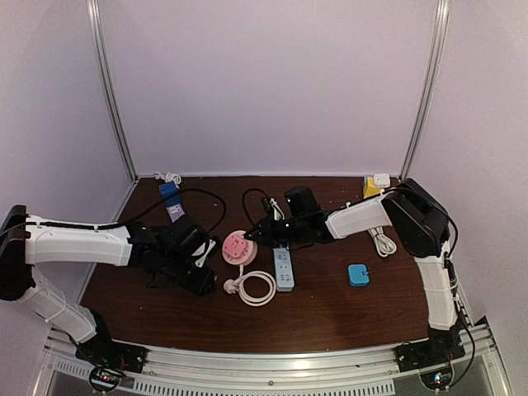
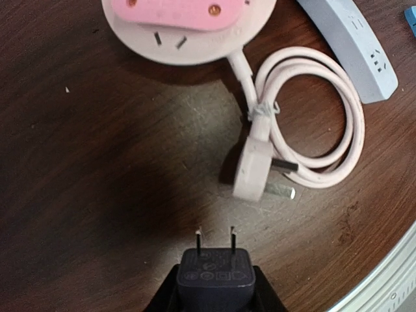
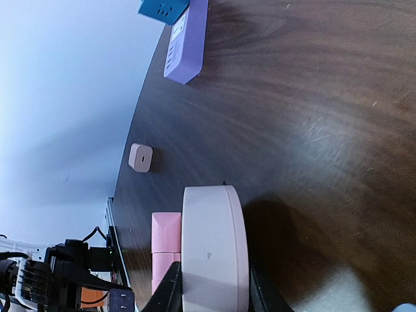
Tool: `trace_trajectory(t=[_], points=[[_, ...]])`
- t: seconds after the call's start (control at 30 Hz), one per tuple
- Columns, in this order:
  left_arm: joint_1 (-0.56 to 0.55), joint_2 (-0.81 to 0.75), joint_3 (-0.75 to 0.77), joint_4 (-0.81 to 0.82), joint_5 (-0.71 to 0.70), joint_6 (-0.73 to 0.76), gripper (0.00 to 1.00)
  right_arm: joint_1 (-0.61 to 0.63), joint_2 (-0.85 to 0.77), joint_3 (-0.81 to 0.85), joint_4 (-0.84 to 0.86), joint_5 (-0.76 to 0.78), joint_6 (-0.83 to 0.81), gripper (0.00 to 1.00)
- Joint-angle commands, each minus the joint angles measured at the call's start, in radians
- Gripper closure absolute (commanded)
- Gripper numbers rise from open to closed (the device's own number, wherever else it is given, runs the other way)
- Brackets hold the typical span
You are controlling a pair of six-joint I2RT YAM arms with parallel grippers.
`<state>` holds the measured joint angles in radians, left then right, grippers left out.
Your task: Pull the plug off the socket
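The round white socket (image 1: 236,247) with a pink top lies mid-table. Its white cord (image 1: 257,289) is coiled in front of it and ends in a loose white plug (image 2: 255,166). My right gripper (image 1: 257,235) is shut on the socket's rim, the white disc (image 3: 214,253) between its fingers (image 3: 170,292). My left gripper (image 1: 206,282) is shut on a black two-prong plug (image 2: 214,273). The bare prongs point at the socket (image 2: 188,26), well apart from it. The black plug also shows in the right wrist view (image 3: 120,300).
A white power strip (image 1: 283,268) lies right of the socket, with a blue box (image 1: 358,275) further right. A blue adapter (image 1: 169,191) and a white cable sit at back left. A white cable (image 1: 381,242) and chargers (image 1: 375,183) are at back right. A small white cube (image 3: 140,157) is nearby.
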<state>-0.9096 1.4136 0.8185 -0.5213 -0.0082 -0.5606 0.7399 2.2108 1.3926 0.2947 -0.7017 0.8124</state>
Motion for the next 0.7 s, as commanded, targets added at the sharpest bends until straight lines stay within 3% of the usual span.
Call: trace_trajectory(t=[0.0,0.27,0.67], points=[[-0.002,-0.036,-0.014,0.003,0.024,-0.018,0.92,-0.016,0.002,0.027,-0.005,0.065,-0.045,1.0],[0.023,-0.015,0.01,-0.141,-0.21,-0.142,0.88,-0.014,-0.018,0.018,-0.014,0.044,-0.059,1.0],[0.182,-0.023,-0.088,-0.139,-0.2,-0.266,0.84,0.003,-0.055,-0.016,-0.011,0.039,-0.056,1.0]])
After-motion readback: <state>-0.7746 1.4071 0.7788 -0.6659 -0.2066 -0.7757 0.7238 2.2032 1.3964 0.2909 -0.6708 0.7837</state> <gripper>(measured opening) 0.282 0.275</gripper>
